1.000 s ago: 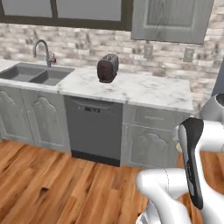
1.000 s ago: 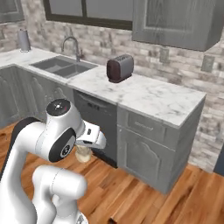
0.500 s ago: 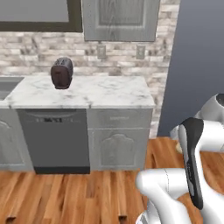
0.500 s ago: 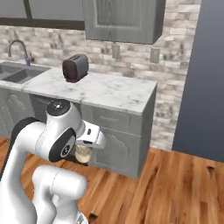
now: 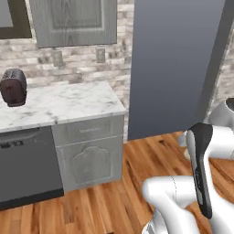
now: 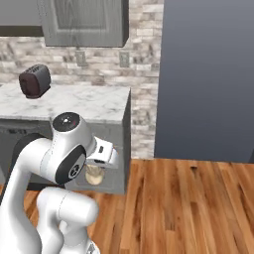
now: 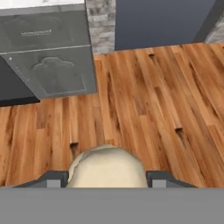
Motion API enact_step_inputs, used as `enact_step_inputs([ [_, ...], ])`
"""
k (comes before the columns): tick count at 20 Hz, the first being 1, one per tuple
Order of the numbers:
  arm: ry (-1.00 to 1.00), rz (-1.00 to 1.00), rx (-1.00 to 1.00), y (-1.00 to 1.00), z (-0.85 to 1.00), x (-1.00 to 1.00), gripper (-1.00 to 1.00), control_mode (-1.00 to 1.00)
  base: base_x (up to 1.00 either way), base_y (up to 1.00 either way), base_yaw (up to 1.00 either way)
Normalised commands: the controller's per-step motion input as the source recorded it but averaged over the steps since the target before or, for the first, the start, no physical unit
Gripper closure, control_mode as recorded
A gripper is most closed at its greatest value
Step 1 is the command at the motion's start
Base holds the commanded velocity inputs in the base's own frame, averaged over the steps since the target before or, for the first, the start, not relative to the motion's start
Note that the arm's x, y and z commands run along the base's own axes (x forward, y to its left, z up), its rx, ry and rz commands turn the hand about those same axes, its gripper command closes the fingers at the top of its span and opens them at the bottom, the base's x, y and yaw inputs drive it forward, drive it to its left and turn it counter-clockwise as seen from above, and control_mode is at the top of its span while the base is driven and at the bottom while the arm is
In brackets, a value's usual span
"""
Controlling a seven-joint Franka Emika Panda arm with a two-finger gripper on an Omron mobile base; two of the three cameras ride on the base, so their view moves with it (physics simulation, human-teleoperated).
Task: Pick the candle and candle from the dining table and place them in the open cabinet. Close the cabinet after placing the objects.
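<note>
Cream candle (image 7: 107,167), seemingly plain

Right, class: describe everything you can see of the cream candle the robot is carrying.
The candle looks pale cream, rounded and waxy, with a slightly uneven, domed outline. In the hand view it sits between the two dark fingertips of the end effector, which is shut on it, above the wooden floor. In the right base view it hangs just under the white hand, in front of the grey cabinet base. Its wick cannot be made out.
</note>
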Motion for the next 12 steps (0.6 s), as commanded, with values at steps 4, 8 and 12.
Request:
enact_step_inputs([
  [4,0.00,0.00,0.00,0.00,0.00,0.00,1.00,1.00,0.13,0.23,-0.41],
  [8,0.00,0.00,0.00,0.00,0.00,0.00,1.00,1.00,0.11,0.26,-0.41],
  [12,0.00,0.00,0.00,0.00,0.00,0.00,1.00,1.00,0.13,0.31,-0.37],
])
